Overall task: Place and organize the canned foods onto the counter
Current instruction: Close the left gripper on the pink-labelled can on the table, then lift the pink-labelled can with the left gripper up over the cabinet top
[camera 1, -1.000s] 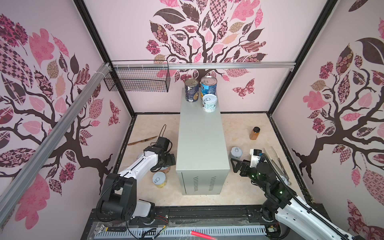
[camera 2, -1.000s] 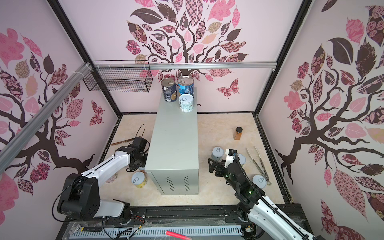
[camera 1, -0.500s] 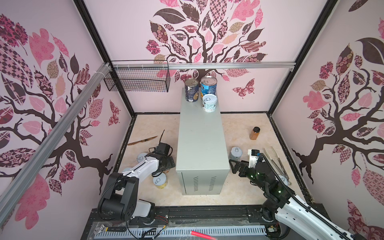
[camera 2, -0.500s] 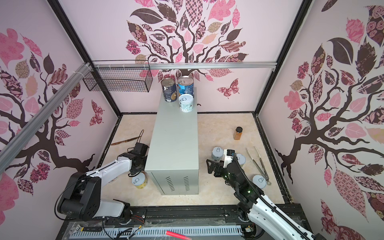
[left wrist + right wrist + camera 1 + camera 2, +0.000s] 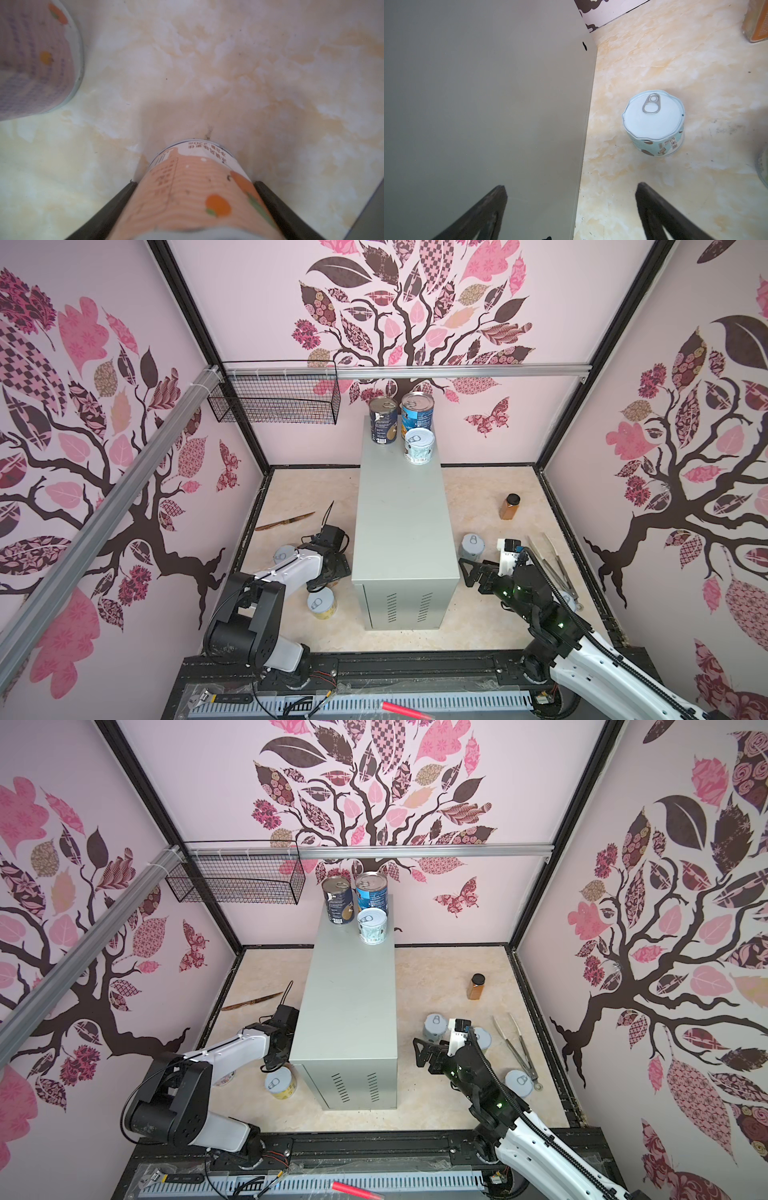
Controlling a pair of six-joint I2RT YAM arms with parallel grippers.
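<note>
Short peach-labelled tin (image 5: 197, 197) stood on the beige marbled floor (image 5: 228, 62) at eight o'clock of the grey metal surface (image 5: 401, 510), the left hand (image 5: 194, 184) closing around it; right hand (image 5: 570, 186) spread; level vertical lift advised.

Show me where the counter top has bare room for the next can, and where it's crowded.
Bare: the counter top from the short white-lid can to its near edge, full width. Crowded: the far end, where that can, the dark tall can and the blue tall can stand close together.
</note>
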